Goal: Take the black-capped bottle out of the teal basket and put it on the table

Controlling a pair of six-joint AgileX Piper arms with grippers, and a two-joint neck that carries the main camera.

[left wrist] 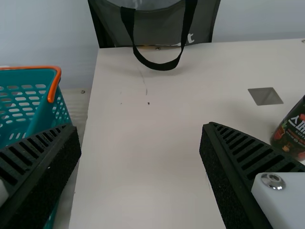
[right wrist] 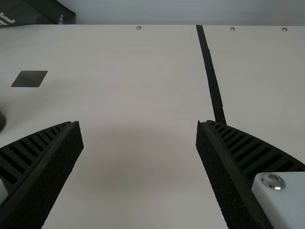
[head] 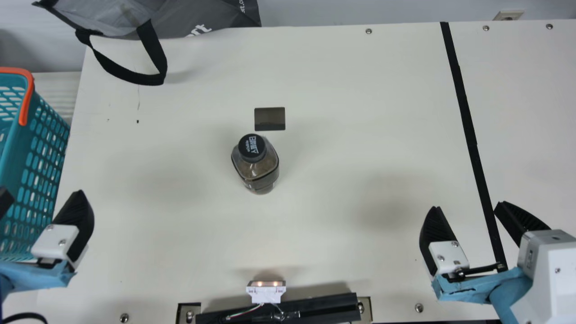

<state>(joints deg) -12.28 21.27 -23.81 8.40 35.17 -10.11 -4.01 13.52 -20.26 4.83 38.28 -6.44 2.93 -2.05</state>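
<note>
The black-capped bottle (head: 257,166) stands upright on the cream table (head: 315,216), near its middle, touched by neither gripper; part of it shows at the edge of the left wrist view as a dark labelled bottle (left wrist: 291,131). The teal basket (head: 33,166) is at the main view's left edge, beside the table, and also in the left wrist view (left wrist: 43,107). My left gripper (head: 42,202), low at the left near the basket, is open and empty, its fingers (left wrist: 228,162) wide apart. My right gripper (head: 468,207) at the lower right, also in its wrist view (right wrist: 140,124), is open and empty.
A dark grey bag (head: 193,18) with a black strap lies over the far left edge. A small dark rectangle (head: 270,119) is just behind the bottle. Black tape (head: 468,126) runs down the right side. A black bar (head: 315,308) with a small white lit device (head: 265,292) is at the near edge.
</note>
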